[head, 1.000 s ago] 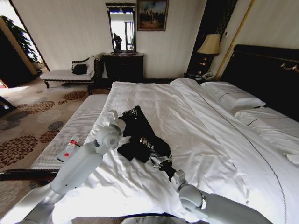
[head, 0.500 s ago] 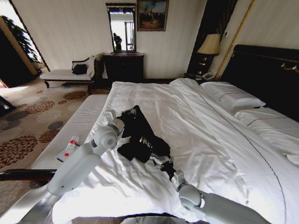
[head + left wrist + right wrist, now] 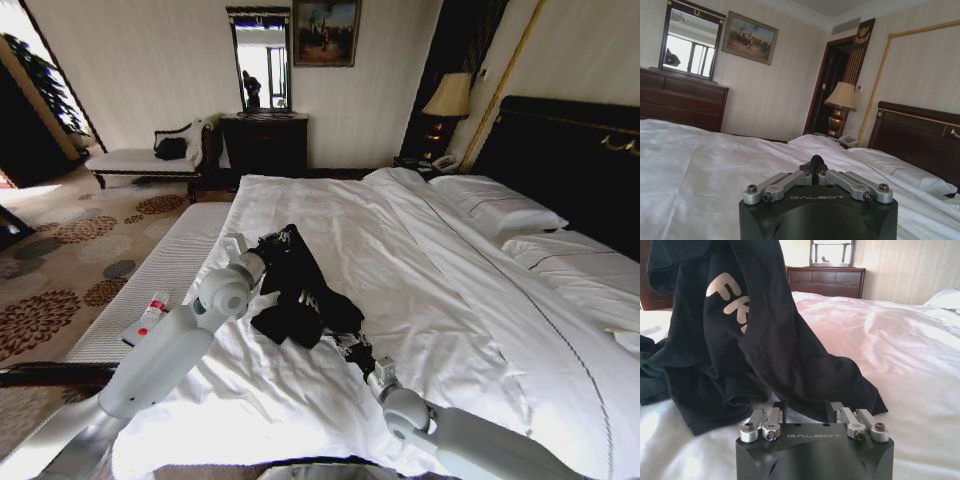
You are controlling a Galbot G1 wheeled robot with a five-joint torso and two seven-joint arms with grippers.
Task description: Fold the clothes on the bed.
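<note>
Our left pincer (image 3: 283, 240) is clenched on the far edge of the shirt (image 3: 300, 285), lifting it off the bed (image 3: 420, 290). Our right pincer (image 3: 807, 415) sits just at the shirt's near hem, half open and closing, gripping nothing yet. The shirt hangs bunched between the two pincers, its lettering (image 3: 732, 300) partly showing.

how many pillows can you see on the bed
2 clearly: one pillow by the headboard, nearer the lamp, and a second pillow beside it, closer to the robot. More may lie past the picture's right edge.
</note>
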